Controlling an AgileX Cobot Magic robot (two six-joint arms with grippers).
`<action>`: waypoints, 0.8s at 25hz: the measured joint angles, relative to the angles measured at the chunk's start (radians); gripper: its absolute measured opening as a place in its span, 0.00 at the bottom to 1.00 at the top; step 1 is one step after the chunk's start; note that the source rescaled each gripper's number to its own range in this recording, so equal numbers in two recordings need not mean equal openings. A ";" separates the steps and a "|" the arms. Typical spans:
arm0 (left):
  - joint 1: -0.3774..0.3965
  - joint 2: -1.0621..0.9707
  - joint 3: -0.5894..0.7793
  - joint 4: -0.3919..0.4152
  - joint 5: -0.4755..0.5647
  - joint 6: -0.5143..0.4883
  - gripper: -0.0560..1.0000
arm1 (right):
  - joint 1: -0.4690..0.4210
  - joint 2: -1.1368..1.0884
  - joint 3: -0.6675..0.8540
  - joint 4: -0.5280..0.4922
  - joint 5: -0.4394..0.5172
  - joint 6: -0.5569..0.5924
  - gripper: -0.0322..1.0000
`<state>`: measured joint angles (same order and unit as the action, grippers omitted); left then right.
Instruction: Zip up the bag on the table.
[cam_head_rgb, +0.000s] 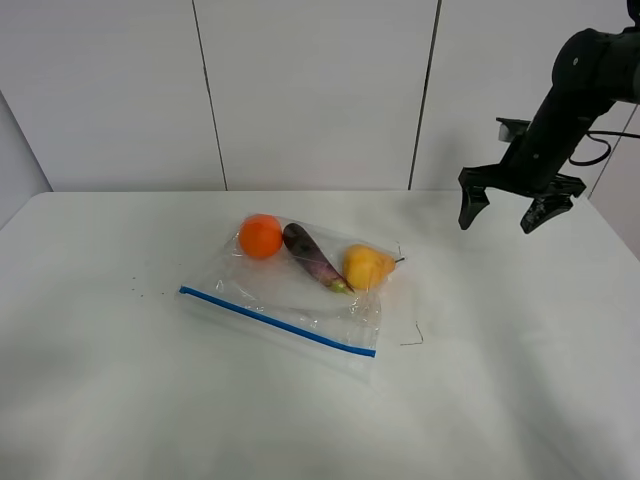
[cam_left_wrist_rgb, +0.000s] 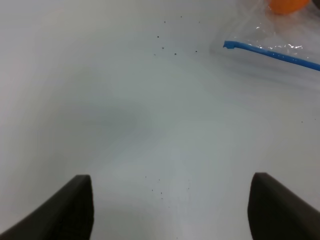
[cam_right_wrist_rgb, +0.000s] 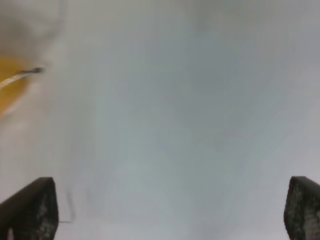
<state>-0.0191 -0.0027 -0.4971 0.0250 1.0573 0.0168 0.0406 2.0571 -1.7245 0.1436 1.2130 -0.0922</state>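
Right end effector (cam_head_rgb: 505, 212): black, two-fingered, fingers spread wide, holding nothing. It hangs above the far right part of the bench, well apart from the bag, fingertips pointing down. In the right wrist view the two dark fingertips (cam_right_wrist_rgb: 30, 207) sit at the frame's lower corners with bare bench between them; a blurred yellow shape with a dark stem shows at one edge.

Left end effector (cam_left_wrist_rgb: 170, 210): not visible in the exterior high view. In the left wrist view its two dark fingertips (cam_left_wrist_rgb: 67, 207) stand far apart, nothing between them but bench surface with a few dark specks.

Large plain white bench (cam_head_rgb: 520, 380) with sharp corners carries the clear, crinkly rectangular plastic zip bag (cam_head_rgb: 290, 295), lying flat near the centre. Blue zip strip (cam_head_rgb: 275, 320) runs along the bag's near edge, slanting toward the right. Inside, along the far side: round orange fruit (cam_head_rgb: 260, 236), dark purple elongated eggplant (cam_head_rgb: 312, 257), yellow pear-shaped fruit (cam_head_rgb: 366, 266), in a row left to right. The eggplant's tip touches the yellow fruit.
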 joint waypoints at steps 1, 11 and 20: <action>0.000 0.000 0.000 0.000 0.000 0.000 0.97 | 0.000 -0.006 0.000 -0.005 0.000 0.002 1.00; 0.000 0.000 0.000 0.000 0.000 0.000 0.97 | 0.000 -0.158 0.140 -0.023 -0.001 0.019 1.00; 0.000 0.000 0.000 0.000 0.000 0.000 0.97 | 0.000 -0.507 0.540 -0.025 0.001 0.019 1.00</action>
<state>-0.0187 -0.0027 -0.4971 0.0250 1.0573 0.0168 0.0406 1.5496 -1.1849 0.1190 1.2139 -0.0734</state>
